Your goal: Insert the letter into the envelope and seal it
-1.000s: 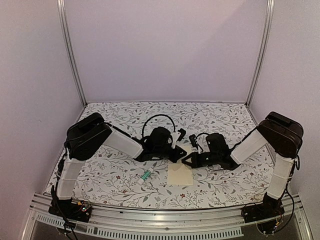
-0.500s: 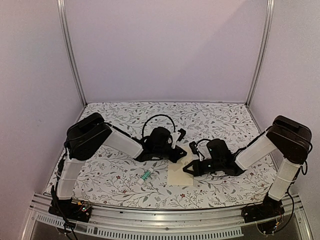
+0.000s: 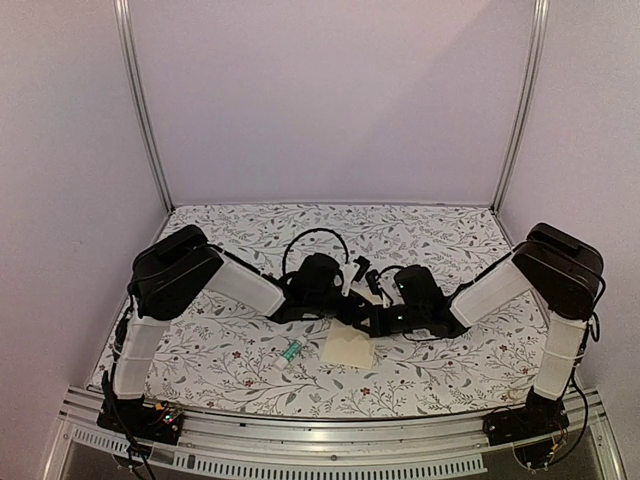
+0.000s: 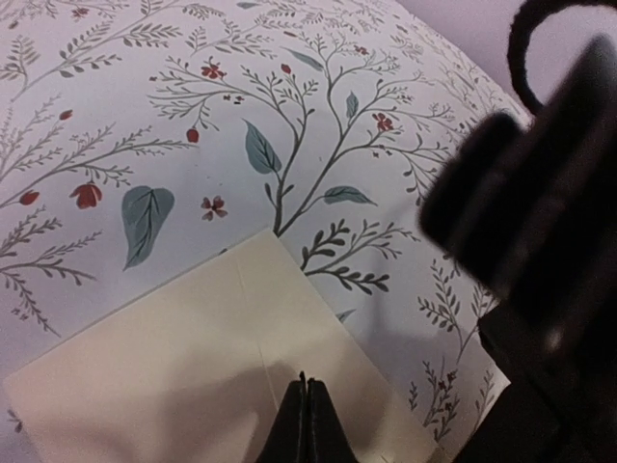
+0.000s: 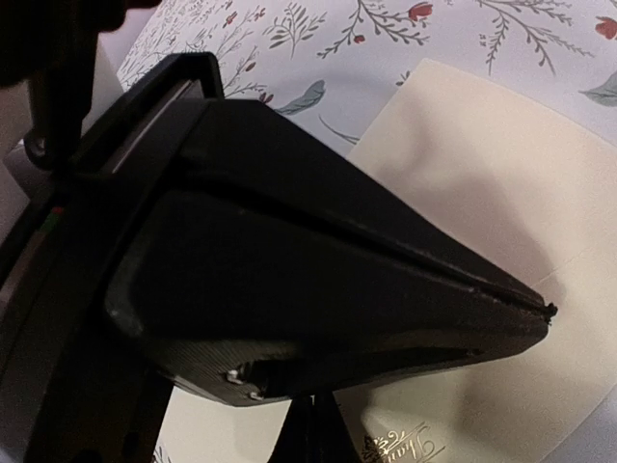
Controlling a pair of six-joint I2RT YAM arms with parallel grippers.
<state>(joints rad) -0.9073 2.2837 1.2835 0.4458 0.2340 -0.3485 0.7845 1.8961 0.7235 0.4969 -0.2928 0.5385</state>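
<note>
Top view, near edge: an aluminium rail carries both arm bases, the left arm on the left. Just beyond it, on the floral-patterned bench, a small teal item lies left of centre, too small to identify, with a white end on the near side. The envelope lies flat at the centre front of the bench, near the teal item but apart from it, its edges slightly skewed to the bench edge. Both arms reach inward and meet over the envelope's middle. The left end effector is fully closed. Its wrist view shows the two fingertips pressed together without a gap, their ends down on the cream paper of the envelope beside a faint crease; whether any paper is pinched between them cannot be told. The right end effector is likewise fully closed and grips nothing visible. In its wrist view its joined tips point down at the envelope, next to a small gold emblem, while the black left end effector crosses just above, its point touching the paper. Beyond the arms the bench runs on to plain lilac walls.
</note>
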